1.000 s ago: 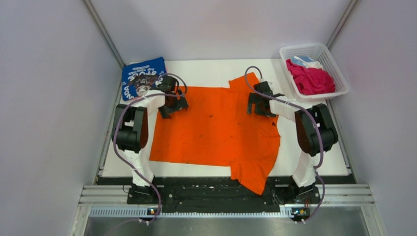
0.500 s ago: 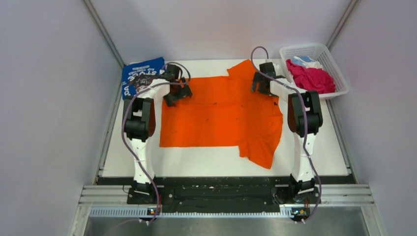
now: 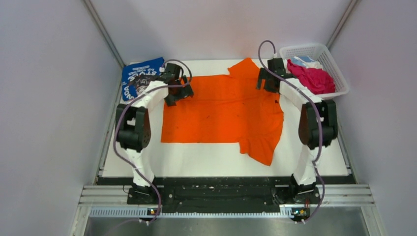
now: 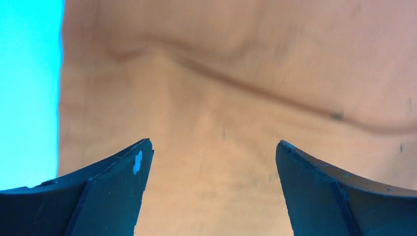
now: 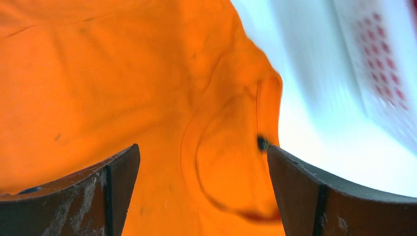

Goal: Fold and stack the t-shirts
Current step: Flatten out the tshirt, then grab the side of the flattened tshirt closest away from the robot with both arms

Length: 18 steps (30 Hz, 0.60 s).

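An orange t-shirt (image 3: 223,115) lies spread on the white table, one sleeve at the back, the other hanging toward the front right. My left gripper (image 3: 178,93) is open above its back left corner; in the left wrist view the cloth (image 4: 236,98) fills the gap between the fingers (image 4: 113,191). My right gripper (image 3: 268,83) is open over the back right edge, with the neck opening (image 5: 231,157) showing between its jaws. A folded blue printed t-shirt (image 3: 140,76) lies at the back left. Pink and light-blue t-shirts (image 3: 310,76) sit in the basket.
The white lattice basket (image 3: 322,51) stands at the back right corner, close to my right arm. Grey walls close in on both sides. A black rail (image 3: 216,189) runs along the near edge with both arm bases.
Both arms reached toward the back, and the orange t-shirt slid back with them; its front sleeve came up off the near rail. Both grippers now hover open over the shirt's back corners.
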Motion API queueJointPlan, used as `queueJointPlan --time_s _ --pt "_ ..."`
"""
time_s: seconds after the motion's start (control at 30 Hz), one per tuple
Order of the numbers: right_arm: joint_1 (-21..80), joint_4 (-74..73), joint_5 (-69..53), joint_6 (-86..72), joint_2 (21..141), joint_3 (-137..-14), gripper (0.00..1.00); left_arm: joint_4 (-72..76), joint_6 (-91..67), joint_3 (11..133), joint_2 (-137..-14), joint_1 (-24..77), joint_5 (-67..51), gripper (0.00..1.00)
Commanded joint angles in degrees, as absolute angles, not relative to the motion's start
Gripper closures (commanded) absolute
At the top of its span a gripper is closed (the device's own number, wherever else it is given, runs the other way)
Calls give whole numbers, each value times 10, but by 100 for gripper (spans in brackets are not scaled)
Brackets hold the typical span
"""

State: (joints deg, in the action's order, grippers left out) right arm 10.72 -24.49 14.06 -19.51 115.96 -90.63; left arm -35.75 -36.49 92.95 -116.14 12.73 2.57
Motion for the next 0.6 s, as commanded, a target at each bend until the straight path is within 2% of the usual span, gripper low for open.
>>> queueJointPlan --time_s 0.0,0.23,0.33,0.43,0.57 --pt "139 -204 151 -195 941 -786 1 -360 -398 792 -967 144 85 1" --pt "137 -115 151 -319 701 -486 1 -392 -479 526 -738 139 210 1" --pt "135 -103 185 -355 640 -448 1 -376 -509 453 -683 116 215 2" --pt "135 -98 163 -357 619 -440 1 -342 -537 414 -664 105 199 5" --pt "135 -117 147 -355 628 -449 1 -322 -578 405 -696 99 196 17"
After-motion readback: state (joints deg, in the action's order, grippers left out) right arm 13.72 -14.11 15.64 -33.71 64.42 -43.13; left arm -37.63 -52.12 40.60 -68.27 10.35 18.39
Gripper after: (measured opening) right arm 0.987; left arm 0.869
